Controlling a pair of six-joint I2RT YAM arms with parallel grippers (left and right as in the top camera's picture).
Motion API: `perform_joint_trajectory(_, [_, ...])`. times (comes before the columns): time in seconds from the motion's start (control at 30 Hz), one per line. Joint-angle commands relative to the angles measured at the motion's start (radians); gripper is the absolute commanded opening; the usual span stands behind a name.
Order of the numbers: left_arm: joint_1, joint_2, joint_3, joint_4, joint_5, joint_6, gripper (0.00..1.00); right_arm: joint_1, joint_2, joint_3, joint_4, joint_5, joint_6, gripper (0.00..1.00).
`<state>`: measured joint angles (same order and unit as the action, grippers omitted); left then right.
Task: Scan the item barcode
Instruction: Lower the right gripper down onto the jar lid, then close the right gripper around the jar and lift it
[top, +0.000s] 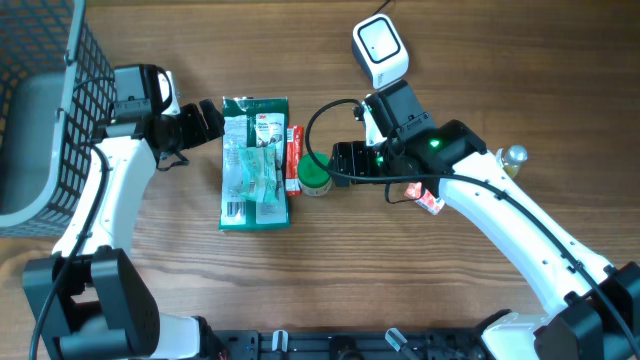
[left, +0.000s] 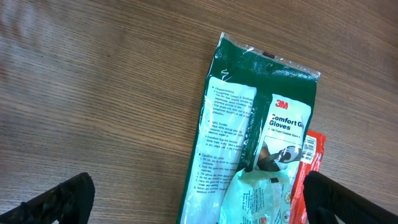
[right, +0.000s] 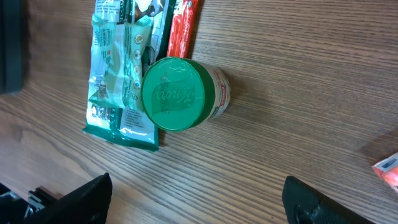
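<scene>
Hanging left fingers (left: 56, 200) and right fingers (right: 74, 200) wide apart, gripping nothing.
Seeing glove pack (top: 255, 160) flat on desk (top: 180, 270), hemmed rightward by red packet (top: 293, 152) and green-lidded jar (top: 316, 181); noting basket (top: 70, 90) at left edge, scanner (top: 380, 48) at far edge, bare wood in front.

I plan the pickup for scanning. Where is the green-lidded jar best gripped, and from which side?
Probably the jar, on its round wall just under the green lid, from above, since it seems to stand upright. Put the jaws on the sides away from the red packet, which lies close beside it.
</scene>
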<state>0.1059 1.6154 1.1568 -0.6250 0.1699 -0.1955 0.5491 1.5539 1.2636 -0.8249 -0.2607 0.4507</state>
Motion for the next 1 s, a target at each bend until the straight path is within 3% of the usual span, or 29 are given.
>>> perform_joint_trajectory(0.0, [0.008, -0.011, 0.013, 0.003, -0.007, 0.009, 1.0, 0.005, 0.011, -0.009, 0.004, 0.016, 0.002, 0.88])
perform_joint_trajectory(0.33, [0.009, -0.011, 0.013, 0.004, -0.007, 0.009, 1.0, 0.053, 0.015, -0.009, 0.064, 0.032, 0.027, 0.88])
perform_joint_trajectory(0.57, [0.009, -0.011, 0.013, 0.003, -0.007, 0.009, 1.0, 0.151, 0.015, -0.009, 0.089, 0.305, 0.161, 0.9])
perform_joint_trajectory(0.77, [0.009, -0.011, 0.013, 0.003, -0.007, 0.009, 1.0, 0.224, 0.06, -0.009, 0.151, 0.422, 0.207, 0.99])
perform_joint_trajectory(0.97, [0.009, -0.011, 0.013, 0.004, -0.007, 0.009, 1.0, 0.251, 0.154, -0.009, 0.209, 0.426, 0.203, 1.0])
